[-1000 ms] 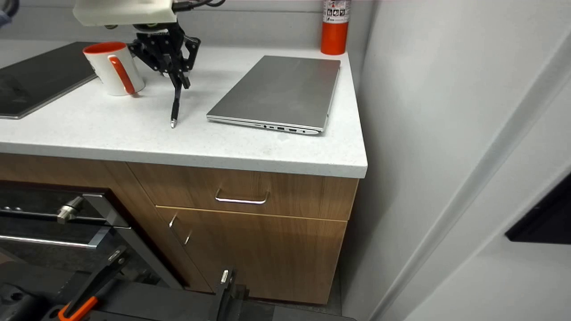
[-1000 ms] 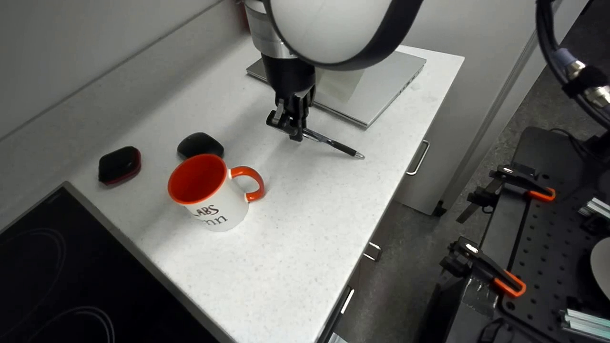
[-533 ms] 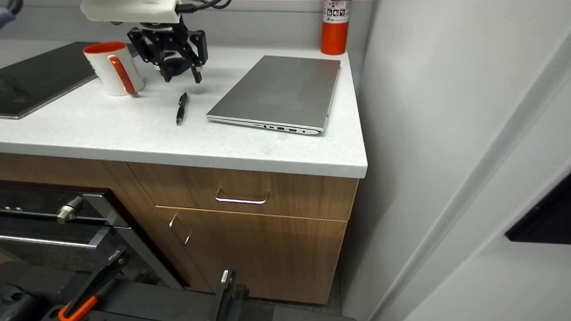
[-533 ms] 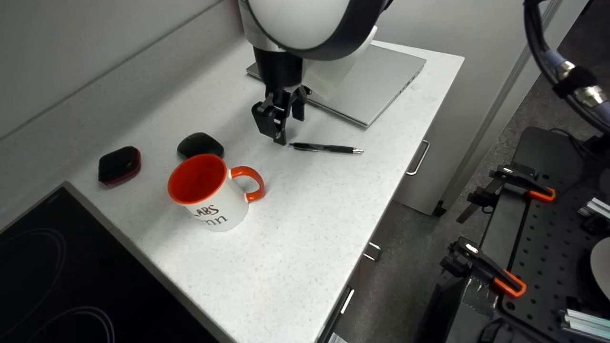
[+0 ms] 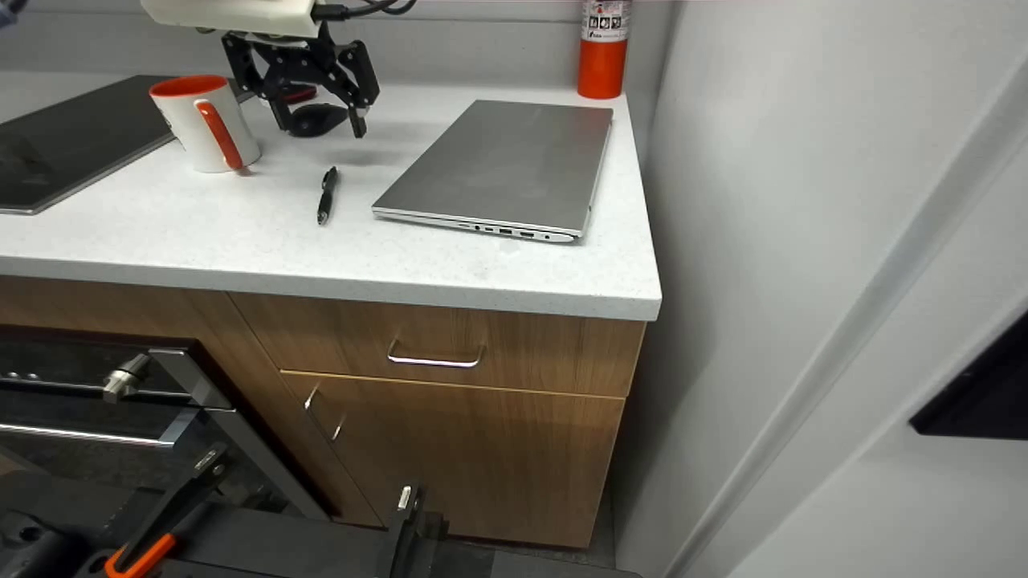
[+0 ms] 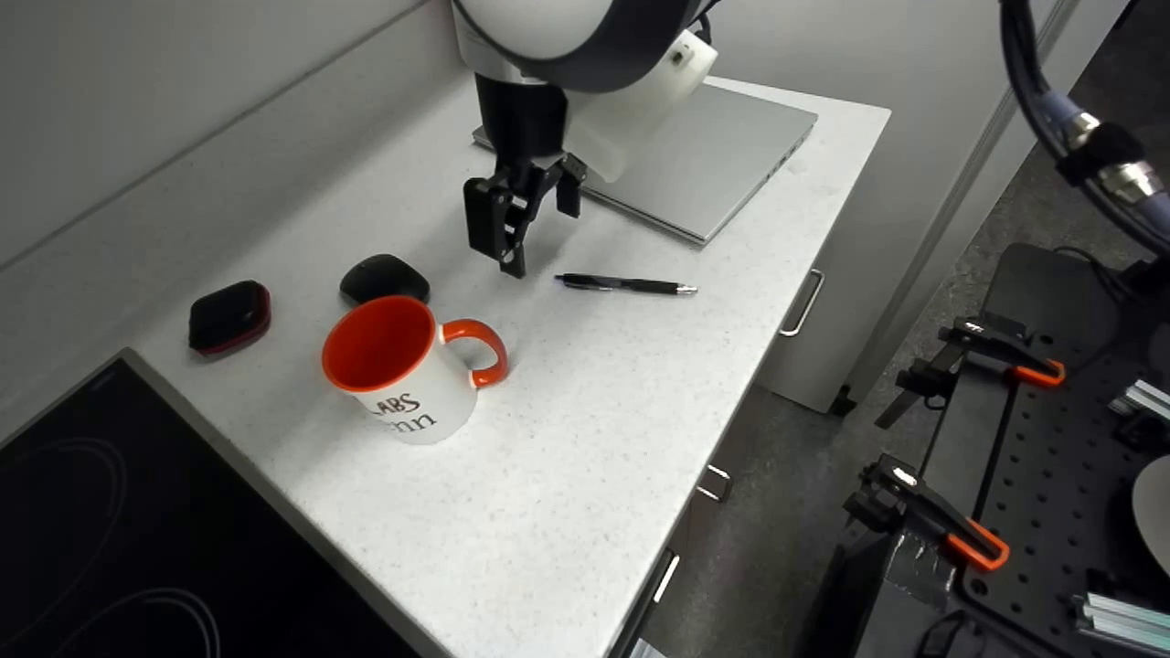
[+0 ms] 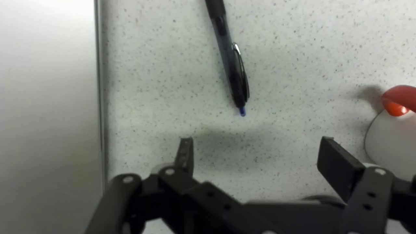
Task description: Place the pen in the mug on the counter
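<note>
Claw [image 5: 321,126]: in an exterior view, hanging over the counter [image 5: 418,257], its fingers [image 5: 358,123] spread apart.
Pen [image 5: 327,196]: lying on the counter, nearer the front edge than the back.
Mug [image 6: 411,393]: in an exterior view, standing near the edge of the cooktop [image 6: 137,512].
Pen's blue end [image 7: 242,111]: in the wrist view, pointing toward the gap between the fingers.
</note>
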Action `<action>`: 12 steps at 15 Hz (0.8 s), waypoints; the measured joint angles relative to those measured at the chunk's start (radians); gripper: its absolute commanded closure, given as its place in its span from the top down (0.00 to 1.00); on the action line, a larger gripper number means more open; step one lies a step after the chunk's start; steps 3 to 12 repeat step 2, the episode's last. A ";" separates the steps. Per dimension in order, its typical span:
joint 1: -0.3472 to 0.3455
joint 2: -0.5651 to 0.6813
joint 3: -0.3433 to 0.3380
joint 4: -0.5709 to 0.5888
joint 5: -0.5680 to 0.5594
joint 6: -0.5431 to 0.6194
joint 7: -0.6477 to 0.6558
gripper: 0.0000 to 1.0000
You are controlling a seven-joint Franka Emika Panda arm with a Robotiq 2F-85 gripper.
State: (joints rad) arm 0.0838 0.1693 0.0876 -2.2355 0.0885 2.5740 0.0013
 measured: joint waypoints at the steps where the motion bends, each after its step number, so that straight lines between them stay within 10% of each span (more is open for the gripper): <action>1: 0.000 0.000 0.000 0.001 0.000 0.000 0.000 1.00; 12: 0.000 0.000 0.000 0.001 0.000 0.000 0.000 1.00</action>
